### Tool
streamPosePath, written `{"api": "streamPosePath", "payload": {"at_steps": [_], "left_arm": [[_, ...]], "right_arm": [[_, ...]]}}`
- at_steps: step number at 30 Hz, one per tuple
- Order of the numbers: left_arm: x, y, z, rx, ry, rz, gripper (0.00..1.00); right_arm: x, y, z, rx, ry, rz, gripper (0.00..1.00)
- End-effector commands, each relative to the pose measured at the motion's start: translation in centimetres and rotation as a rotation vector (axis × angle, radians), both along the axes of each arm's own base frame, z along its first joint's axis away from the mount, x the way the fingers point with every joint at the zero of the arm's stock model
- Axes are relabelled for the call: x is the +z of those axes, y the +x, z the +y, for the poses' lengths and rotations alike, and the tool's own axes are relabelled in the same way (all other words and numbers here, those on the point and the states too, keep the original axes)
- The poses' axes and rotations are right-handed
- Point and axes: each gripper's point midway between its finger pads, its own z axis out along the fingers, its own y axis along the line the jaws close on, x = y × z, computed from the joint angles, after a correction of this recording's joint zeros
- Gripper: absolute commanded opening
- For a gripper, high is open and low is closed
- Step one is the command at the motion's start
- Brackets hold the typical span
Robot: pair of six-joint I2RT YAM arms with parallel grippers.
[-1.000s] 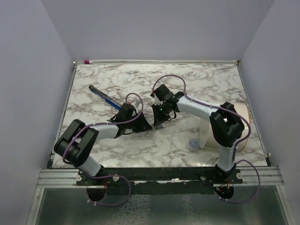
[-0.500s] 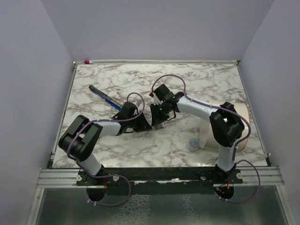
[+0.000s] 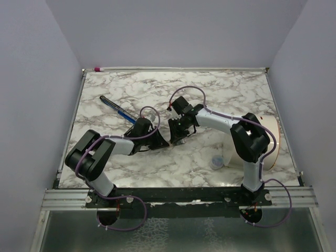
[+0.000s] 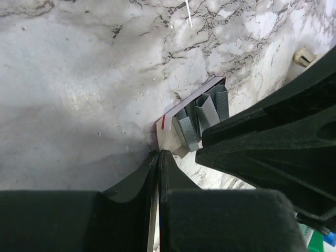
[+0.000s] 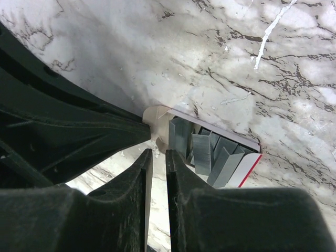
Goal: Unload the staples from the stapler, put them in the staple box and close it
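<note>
A small white piece with red marks lies on the marble between both grippers. Several grey strips of staples lie in it. My left gripper is shut, its tips pinching the near corner flap of the white piece. My right gripper stands just beside the same flap, jaws a narrow gap apart with only the table showing between them. The staples lie right of its tip. From above, the left gripper and right gripper nearly touch. The white piece is the stapler.
A blue-black pen lies behind the left arm. A pale round container and a small translucent cap sit by the right arm's base. A pink-tipped stick rests along the back edge. Grey walls enclose the table.
The left jaws have closed onto the white piece's flap. The right jaws have parted slightly from fully shut. Both arms stay almost in place.
</note>
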Motion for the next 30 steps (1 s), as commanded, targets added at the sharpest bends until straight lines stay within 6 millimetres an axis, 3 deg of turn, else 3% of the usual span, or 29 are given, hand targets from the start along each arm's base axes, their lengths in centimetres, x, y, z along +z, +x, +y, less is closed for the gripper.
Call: {"api": "streamPosePath", "payload": {"at_steps": [1, 17, 30], "left_arm": [[-0.40, -0.96, 0.52, 0.028, -0.018, 0.025, 0.04], [-0.38, -1.71, 0.67, 0.115, -0.114, 0.055, 0.00], [-0.11, -1.61, 0.62, 0.126, -0.121, 0.048, 0.00]], "right_arm": [[-0.94, 0.36, -0.17, 0.008, -0.042, -0.009, 0.17], [-1.54, -0.32, 0.18, 0.034, -0.022, 0.026, 0.12], [-1.06, -0.10, 0.05, 0.038, -0.051, 0.000, 0.16]]}}
